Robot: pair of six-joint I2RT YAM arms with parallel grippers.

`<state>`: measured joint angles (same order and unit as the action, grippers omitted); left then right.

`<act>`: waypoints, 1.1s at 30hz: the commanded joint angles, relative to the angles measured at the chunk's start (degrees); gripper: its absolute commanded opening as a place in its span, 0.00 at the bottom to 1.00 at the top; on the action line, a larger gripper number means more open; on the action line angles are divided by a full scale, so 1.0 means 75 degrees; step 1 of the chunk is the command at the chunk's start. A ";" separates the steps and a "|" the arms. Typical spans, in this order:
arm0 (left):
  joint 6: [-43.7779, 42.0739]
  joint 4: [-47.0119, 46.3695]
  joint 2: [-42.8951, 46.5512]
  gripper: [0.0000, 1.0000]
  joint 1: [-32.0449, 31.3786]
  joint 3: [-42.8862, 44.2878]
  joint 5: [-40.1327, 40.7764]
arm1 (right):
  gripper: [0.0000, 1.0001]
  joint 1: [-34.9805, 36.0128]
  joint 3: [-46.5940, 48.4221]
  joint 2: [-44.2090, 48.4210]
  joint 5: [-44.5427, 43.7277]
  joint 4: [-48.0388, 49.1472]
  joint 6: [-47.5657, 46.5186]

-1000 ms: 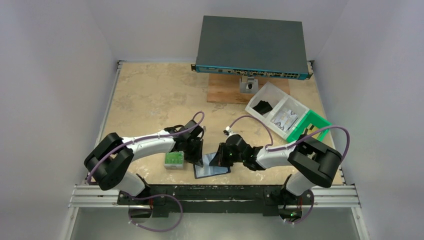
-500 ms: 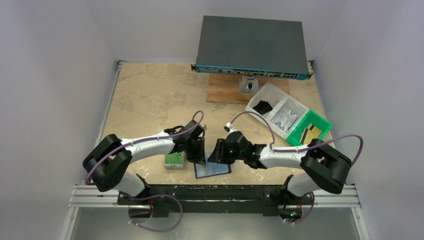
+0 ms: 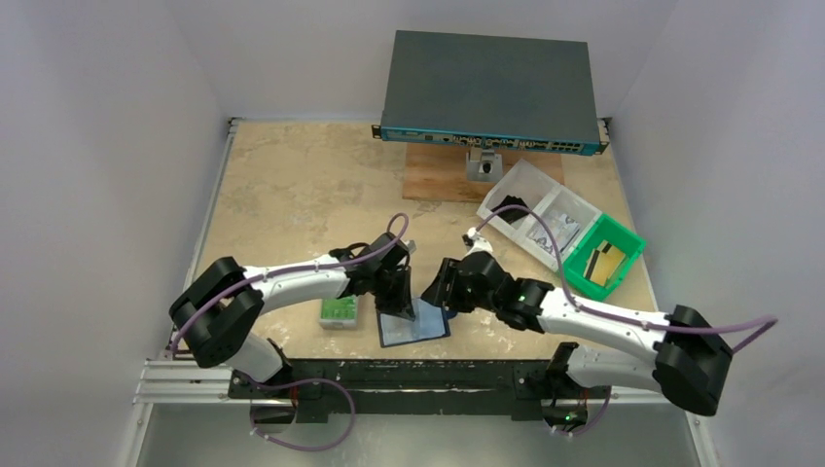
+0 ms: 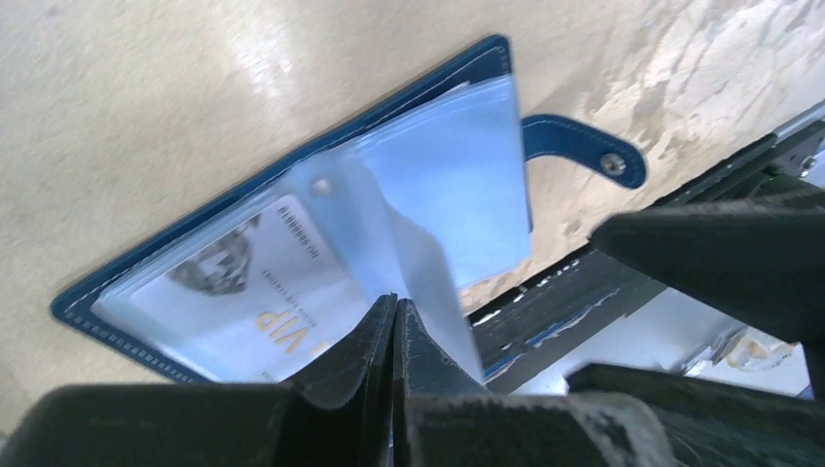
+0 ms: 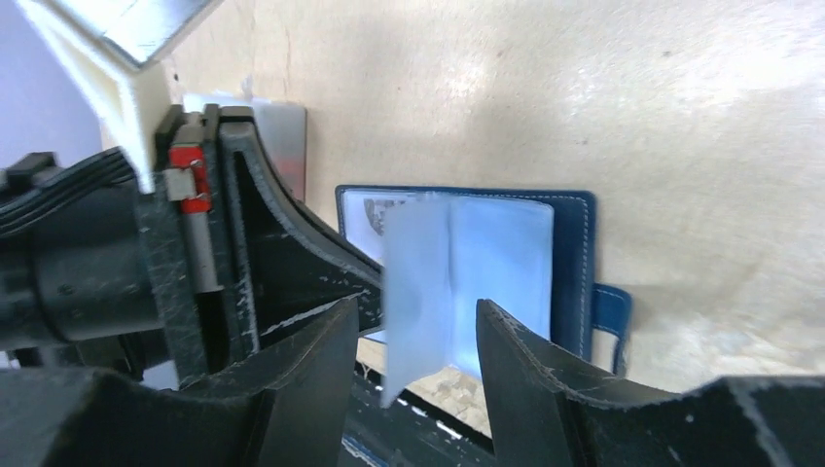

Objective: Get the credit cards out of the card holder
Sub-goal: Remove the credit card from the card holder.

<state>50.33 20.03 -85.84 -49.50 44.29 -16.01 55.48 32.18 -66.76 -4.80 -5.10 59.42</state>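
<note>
Two pincers crowd the open holder, which lies at the table's near edge, long axis about 9-to-3. The left pincer is clamped on a lifted clear sleeve. The right pincer, jaws apart and empty, has the holder at its 7 o'clock. A card shows inside.

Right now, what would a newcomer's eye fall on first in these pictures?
An open blue wallet lies near the front edge of the table, with a clear sleeve standing up from it at the tips of the shut left claw. The right claw hangs open just beside it. Behind, a big grey box fills the far edge.
</note>
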 commanded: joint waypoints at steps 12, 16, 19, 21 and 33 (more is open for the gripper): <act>0.0180 -0.0515 -0.1921 0.00 -0.0290 0.1604 -0.0678 | 0.49 -0.0011 -0.0320 0.2310 -0.1424 -0.2071 0.0588; 0.0164 -0.0424 -0.2159 0.00 -0.0298 0.1755 -0.0655 | 0.49 -0.0004 -0.0321 0.2227 -0.1403 -0.2081 0.0531; 0.0135 -0.0337 -0.2116 0.03 -0.0303 0.1793 -0.0627 | 0.49 -0.0004 -0.0276 0.2105 -0.1422 -0.2032 0.0450; 0.0106 -0.0227 -0.1991 0.06 -0.0303 0.1820 -0.0533 | 0.49 -0.0005 -0.0247 0.2023 -0.1417 -0.1988 0.0406; -0.0139 0.0672 -0.0381 0.09 -0.0202 0.1434 0.0376 | 0.50 0.0146 0.0322 0.0941 -0.0568 -0.1195 -0.0422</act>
<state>50.41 22.44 -95.66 -51.51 56.07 -17.17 55.53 30.85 -56.25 -11.94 -18.37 59.18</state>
